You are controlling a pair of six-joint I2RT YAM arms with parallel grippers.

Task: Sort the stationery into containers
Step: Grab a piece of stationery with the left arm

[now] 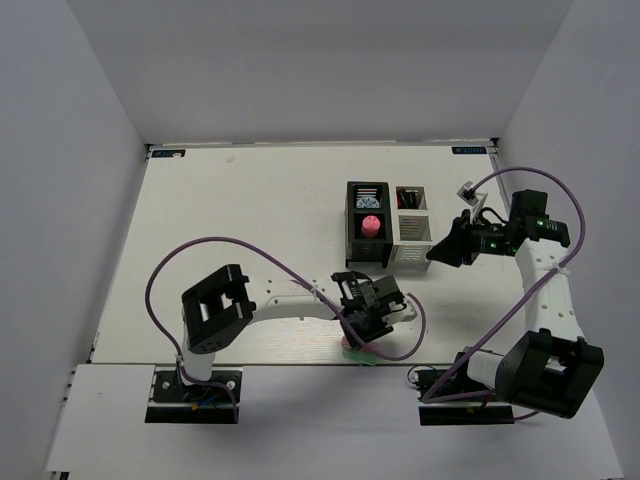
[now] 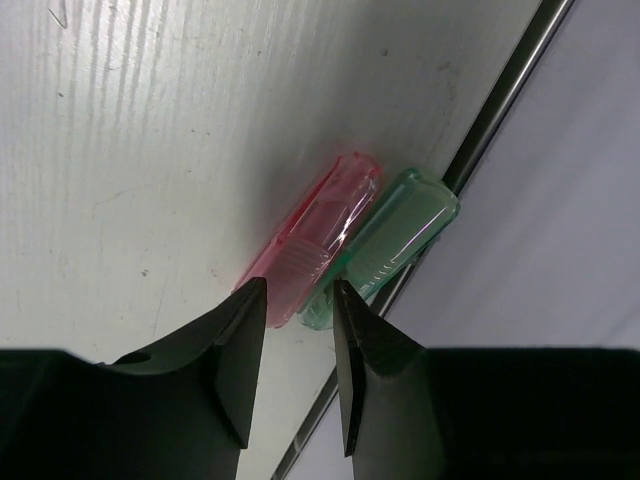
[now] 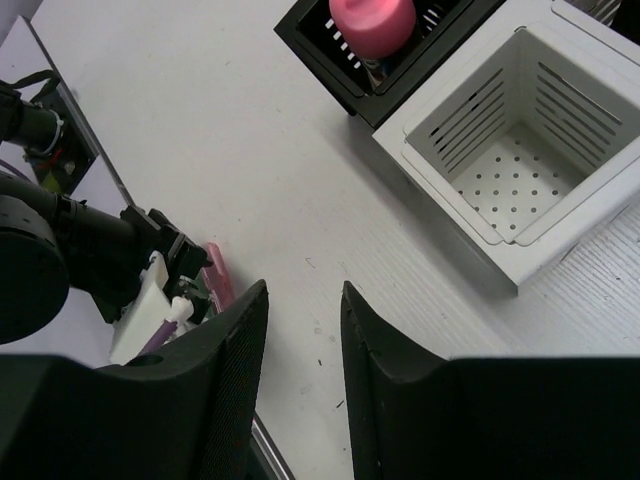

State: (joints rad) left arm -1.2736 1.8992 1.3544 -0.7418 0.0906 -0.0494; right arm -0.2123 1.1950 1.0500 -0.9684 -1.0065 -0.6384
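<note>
While the left arm [image 1: 295, 305] stoops at the worktop's [image 1: 250, 200] near edge, its jaws stand apart over the pink piece [image 2: 315, 235]. Right arm [image 1: 548, 290] raised; jaws apart, empty.

A translucent pink piece [image 2: 315, 235] with a ribbed end has a translucent mint-green piece [image 2: 400, 235] along its near side, both on the white, faintly grained worktop [image 2: 150, 150]. The black bin [image 3: 320, 60] holds a glossy pink cap [image 3: 372, 22]. The white bin [image 3: 480, 100] has slotted walls and a dotted floor. Purple cables [image 1: 200, 241] run along the arms.
</note>
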